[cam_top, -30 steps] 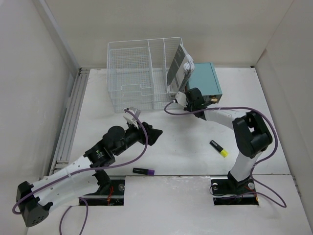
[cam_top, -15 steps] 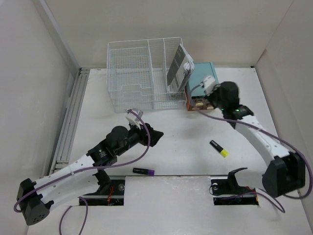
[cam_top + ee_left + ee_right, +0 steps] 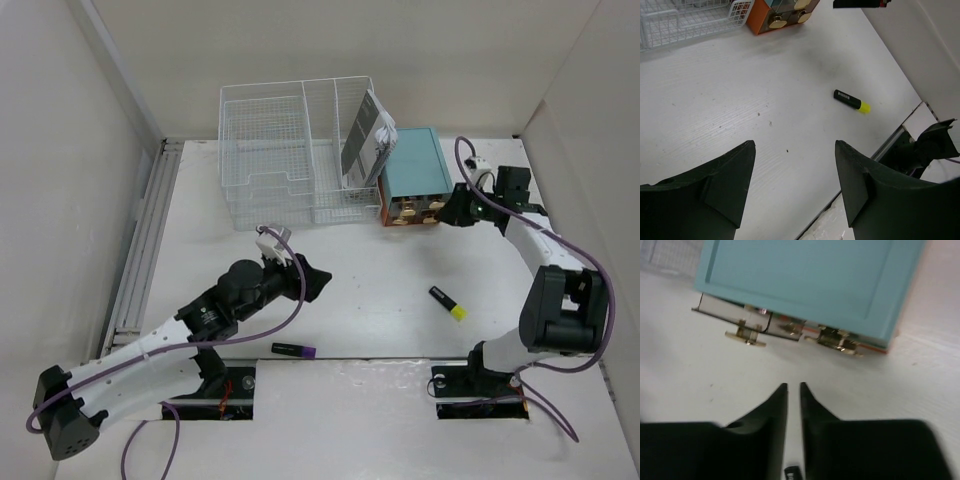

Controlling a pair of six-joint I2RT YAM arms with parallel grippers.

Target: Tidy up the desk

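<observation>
The white desk (image 3: 370, 265) carries a black highlighter with a yellow cap (image 3: 448, 303) (image 3: 852, 101) and a black marker with a purple cap (image 3: 294, 350). My left gripper (image 3: 315, 280) (image 3: 795, 145) hovers open over bare desk, empty, well left of the highlighter. Just right of the teal drawer box (image 3: 415, 170) (image 3: 805, 280), my right gripper (image 3: 449, 212) (image 3: 793, 385) points at its orange front. Its jaws stand a narrow gap apart, holding nothing. The box's left drawer (image 3: 732, 315) sticks out slightly.
A white wire-mesh organizer (image 3: 290, 150) (image 3: 685, 17) stands at the back, with a printed booklet (image 3: 365, 140) leaning in its right compartment against the teal box. A ribbed metal rail (image 3: 140, 240) runs along the left edge. Walls close in on both sides.
My right arm has turned its gripper sharply and shifted it a little to the right at the front of the teal box, and its jaws have parted slightly. The left arm has hardly moved.
</observation>
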